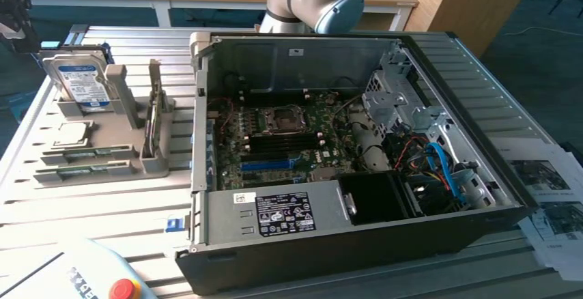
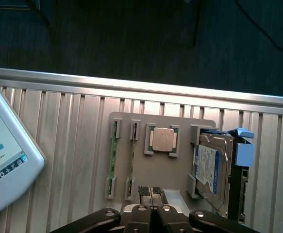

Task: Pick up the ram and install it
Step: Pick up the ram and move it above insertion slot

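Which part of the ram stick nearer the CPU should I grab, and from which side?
Probably the ram at mid-length of its upper edge, straight down from above, clamping the two flat faces. It stands on edge in the holder, held at both ends, so only the span between is free, with gaps toward the second stick and the CPU.
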Robot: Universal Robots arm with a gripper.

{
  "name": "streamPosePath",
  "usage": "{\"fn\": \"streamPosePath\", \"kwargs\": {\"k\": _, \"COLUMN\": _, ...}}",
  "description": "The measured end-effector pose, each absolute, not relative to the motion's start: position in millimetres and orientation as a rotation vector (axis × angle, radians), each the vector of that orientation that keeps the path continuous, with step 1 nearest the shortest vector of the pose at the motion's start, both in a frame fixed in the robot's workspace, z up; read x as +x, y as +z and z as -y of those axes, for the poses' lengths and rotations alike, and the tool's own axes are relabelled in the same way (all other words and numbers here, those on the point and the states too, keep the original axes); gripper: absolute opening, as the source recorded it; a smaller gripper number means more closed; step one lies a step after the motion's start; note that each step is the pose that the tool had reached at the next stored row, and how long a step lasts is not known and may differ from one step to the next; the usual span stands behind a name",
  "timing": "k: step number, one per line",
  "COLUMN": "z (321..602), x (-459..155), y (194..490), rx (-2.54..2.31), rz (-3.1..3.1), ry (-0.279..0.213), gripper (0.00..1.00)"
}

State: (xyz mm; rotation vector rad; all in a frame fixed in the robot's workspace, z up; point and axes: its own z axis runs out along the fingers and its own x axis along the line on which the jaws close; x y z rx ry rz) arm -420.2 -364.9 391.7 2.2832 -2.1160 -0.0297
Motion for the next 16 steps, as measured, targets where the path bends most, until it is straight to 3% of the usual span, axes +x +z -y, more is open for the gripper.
{"fn": "streamPosePath", "kwargs": {"k": 16, "z": 378, "x": -420, "y": 392, "rx": 2.283, "rz": 2.116, "ry": -0.03, "gripper": 0.1}}
